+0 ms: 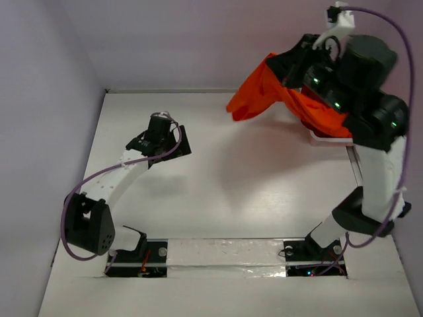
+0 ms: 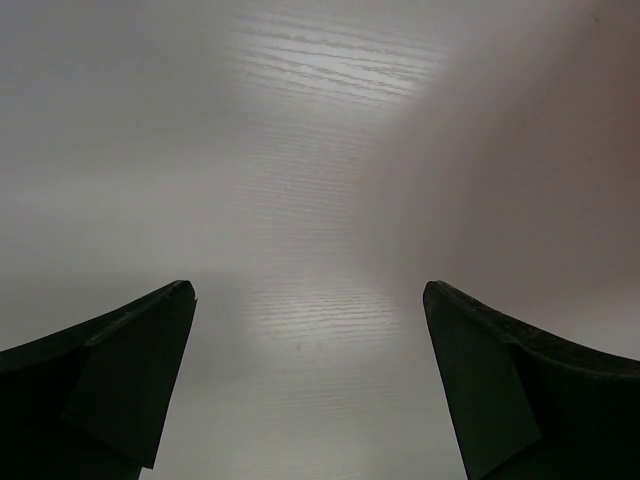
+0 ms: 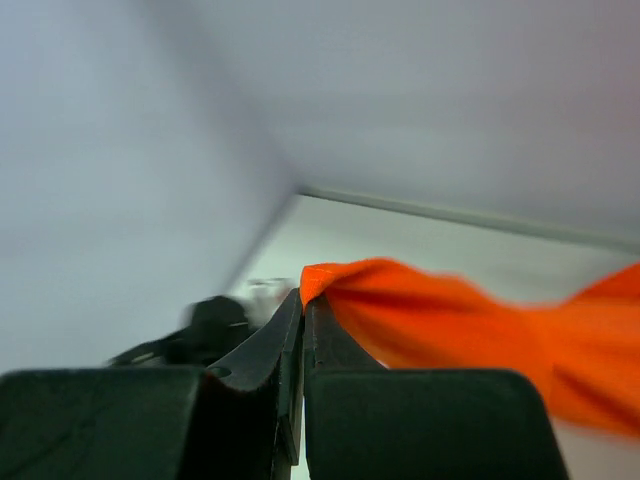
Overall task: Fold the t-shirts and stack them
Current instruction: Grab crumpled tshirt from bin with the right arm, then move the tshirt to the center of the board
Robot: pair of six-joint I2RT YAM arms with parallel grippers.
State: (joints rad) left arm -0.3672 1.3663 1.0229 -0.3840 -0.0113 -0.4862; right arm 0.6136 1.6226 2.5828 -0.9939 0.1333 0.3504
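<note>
1. Closest in: my left pincer hangs low over the bare counter, its two halves spread wide apart, with nothing but woodgrain between them.
2. Further out on my right side, the right pincer is pressed together on a pinch of the orange t-shirt. The cloth sits right at the tips, so it's a thin bite.
3. The shirt is up in the air over the far right of the counter, bunched and draped off my right wrist, with one lobe dangling toward the middle. Its darker lower part trails down behind my arm to a white rim I can't make out properly.
4. Danger one: that thin bite. If the hanging weight swings, I reckon the cloth could slide out and drop in a heap.
5. Danger two: I can't tell which part of the shirt I've got. Laid down bunched like this it would likely land twisted, and my left pincer is well apart from it, so nothing else is spreading it.
6. Danger three, at the far end: the trailing cloth could snag on that rim and drag.
</note>
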